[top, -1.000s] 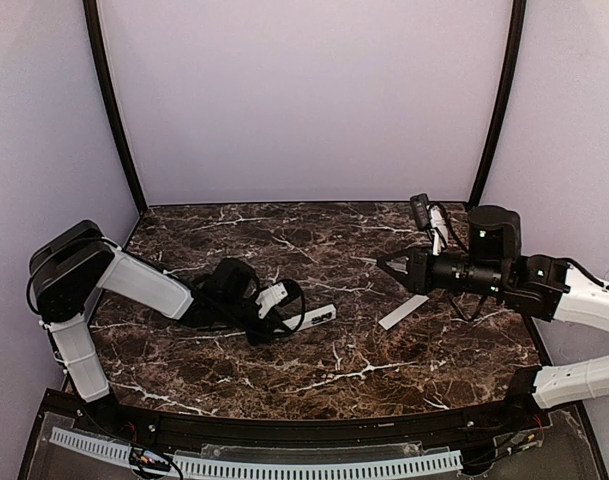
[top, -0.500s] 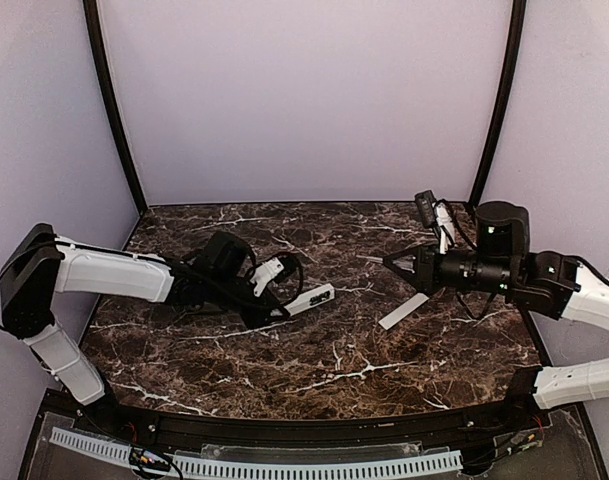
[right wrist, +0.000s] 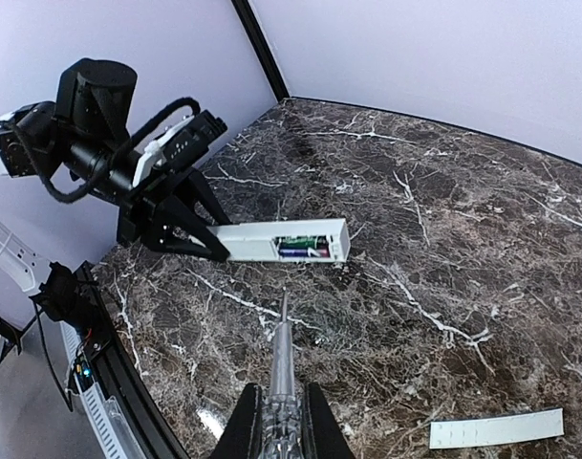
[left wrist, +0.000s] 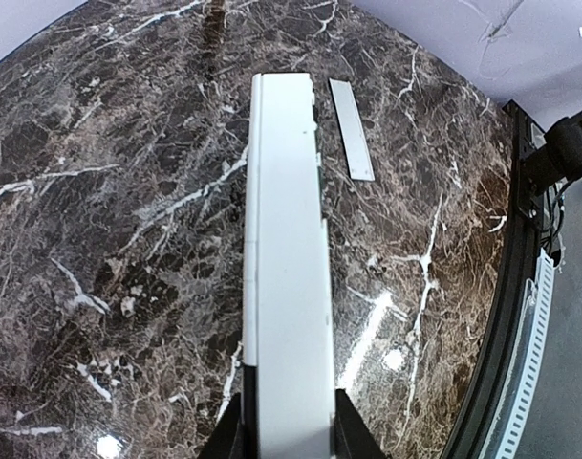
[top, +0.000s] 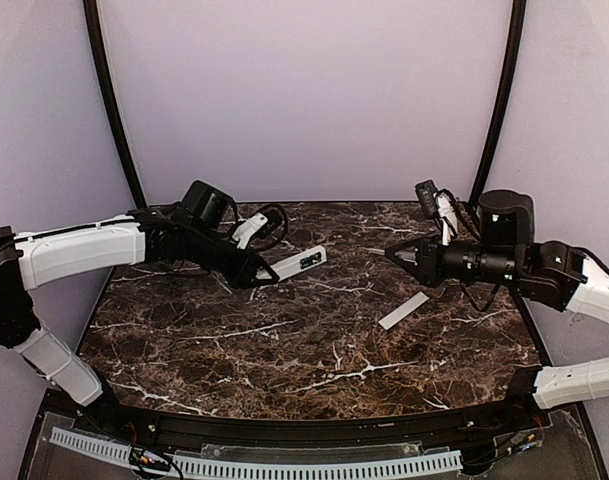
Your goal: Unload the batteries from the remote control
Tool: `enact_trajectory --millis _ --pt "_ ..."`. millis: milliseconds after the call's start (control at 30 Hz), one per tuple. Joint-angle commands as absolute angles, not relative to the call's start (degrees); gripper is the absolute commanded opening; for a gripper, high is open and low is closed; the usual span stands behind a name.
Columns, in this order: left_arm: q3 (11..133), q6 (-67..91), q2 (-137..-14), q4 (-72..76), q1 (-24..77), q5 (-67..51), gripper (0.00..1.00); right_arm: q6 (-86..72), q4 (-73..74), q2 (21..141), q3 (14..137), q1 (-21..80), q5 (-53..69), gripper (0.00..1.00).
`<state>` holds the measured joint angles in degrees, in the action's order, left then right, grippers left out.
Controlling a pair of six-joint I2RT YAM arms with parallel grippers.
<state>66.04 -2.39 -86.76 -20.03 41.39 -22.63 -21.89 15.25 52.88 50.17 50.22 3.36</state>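
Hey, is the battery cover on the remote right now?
No, the cover lies flat on the table, apart from the remote.

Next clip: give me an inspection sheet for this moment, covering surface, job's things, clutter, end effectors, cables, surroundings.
Surface: dark marble table, white veins, no spills seen.
Job's things: white remote control held by one end, compartment open; batteries still inside.
Clutter: flat white cover strip lying on the table near the right arm.
End effectors: left end effector shut on the remote control; right end effector shut on a thin metal tool aimed at the remote control.
Cables: black cables looped at the left wrist, more at the right.
Surroundings: plain lilac walls, black corner posts.
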Motion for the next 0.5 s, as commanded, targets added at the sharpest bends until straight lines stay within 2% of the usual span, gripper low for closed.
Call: enact_trajectory --millis 0,167,467 --pt "70.09 -2.03 -89.04 -22.4 39.39 -29.2 0.0 -20.75 19.09 52.01 54.44 49.66 1.81 0.0" --pt "72.65 1.44 -93.47 -18.72 38.86 -37.21 0.01 -20.97 23.45 51.76 56.34 49.66 0.2 0.0" --pt "70.44 1.07 -89.71 -20.25 38.8 -35.67 0.0 -20.68 24.15 54.71 58.47 49.64 -1.5 0.0"
